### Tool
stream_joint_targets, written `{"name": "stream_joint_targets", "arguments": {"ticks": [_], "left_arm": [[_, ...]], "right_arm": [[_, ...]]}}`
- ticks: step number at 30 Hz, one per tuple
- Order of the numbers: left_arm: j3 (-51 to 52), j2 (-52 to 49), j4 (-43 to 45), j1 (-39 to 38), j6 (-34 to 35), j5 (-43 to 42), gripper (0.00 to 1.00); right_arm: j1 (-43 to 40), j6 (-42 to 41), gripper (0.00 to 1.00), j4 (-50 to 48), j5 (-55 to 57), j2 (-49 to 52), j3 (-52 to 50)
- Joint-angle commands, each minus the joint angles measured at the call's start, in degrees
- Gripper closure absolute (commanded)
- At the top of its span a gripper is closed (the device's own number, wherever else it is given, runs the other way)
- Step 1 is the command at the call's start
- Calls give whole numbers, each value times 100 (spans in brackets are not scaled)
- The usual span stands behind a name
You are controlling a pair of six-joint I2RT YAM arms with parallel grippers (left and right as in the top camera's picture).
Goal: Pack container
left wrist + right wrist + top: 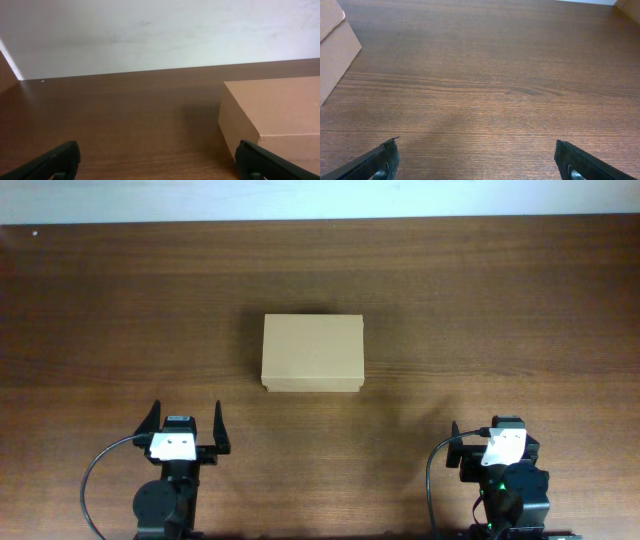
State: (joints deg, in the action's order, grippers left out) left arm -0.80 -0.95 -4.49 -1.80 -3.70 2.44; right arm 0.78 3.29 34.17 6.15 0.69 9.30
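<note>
The container (312, 353) is a small tan cardboard box with its lid shut, lying flat in the middle of the brown wooden table. It also shows at the right of the left wrist view (280, 117) and at the left edge of the right wrist view (332, 50). My left gripper (186, 426) is open and empty near the front edge, to the front left of the box. My right gripper (490, 442) is open and empty at the front right, well apart from the box. No pens are in view.
The wooden table (480, 310) runs back to a white wall (150, 35) at its far edge. Both arm bases and their black cables sit at the front edge.
</note>
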Motion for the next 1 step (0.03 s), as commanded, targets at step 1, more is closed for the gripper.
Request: {"name": "stream_joint_targets", "arguments": {"ticks": [1], "left_arm": [[28, 61, -2, 7, -111, 37, 0]], "right_arm": [[-48, 11, 1, -15, -11, -55, -50]]}}
